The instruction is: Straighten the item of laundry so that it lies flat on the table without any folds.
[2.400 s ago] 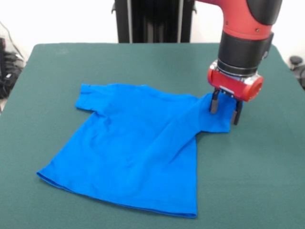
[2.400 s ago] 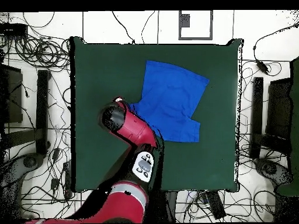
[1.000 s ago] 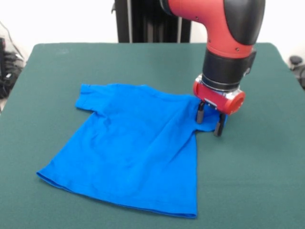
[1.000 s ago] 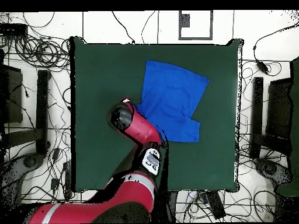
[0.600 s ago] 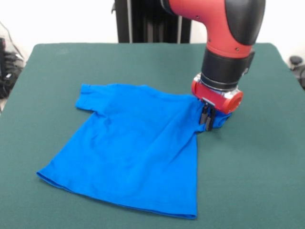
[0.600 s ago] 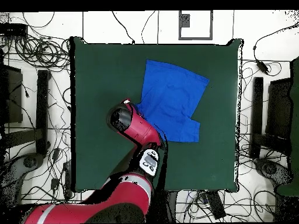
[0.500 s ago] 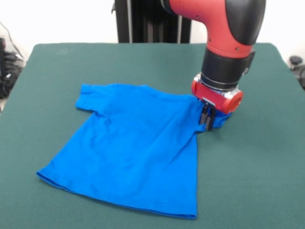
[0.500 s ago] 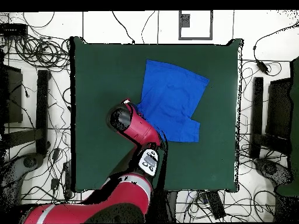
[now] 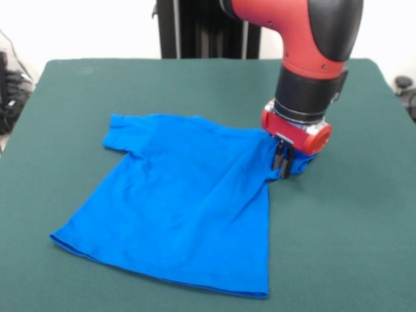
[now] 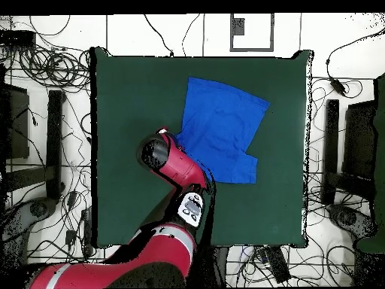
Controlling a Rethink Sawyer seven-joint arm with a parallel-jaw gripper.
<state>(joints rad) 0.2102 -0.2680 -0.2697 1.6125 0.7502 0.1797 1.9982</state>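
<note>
Gripper (image 9: 283, 164) closed, pinching the right sleeve of the blue T-shirt (image 9: 182, 205), low at the cloth. Rest of shirt spread away to the picture's left and toward the near edge of the green table (image 9: 364, 247). Sleeve bunched; probably needs pulling outward, to the right.

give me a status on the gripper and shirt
Gripper shut on sleeve of bright blue thin-fabric T-shirt. Shirt body spread on dark green felt table. Nothing in the way.

Blue T-shirt (image 9: 182, 201) spread on green table (image 9: 195, 84), sleeve bunched.
</note>
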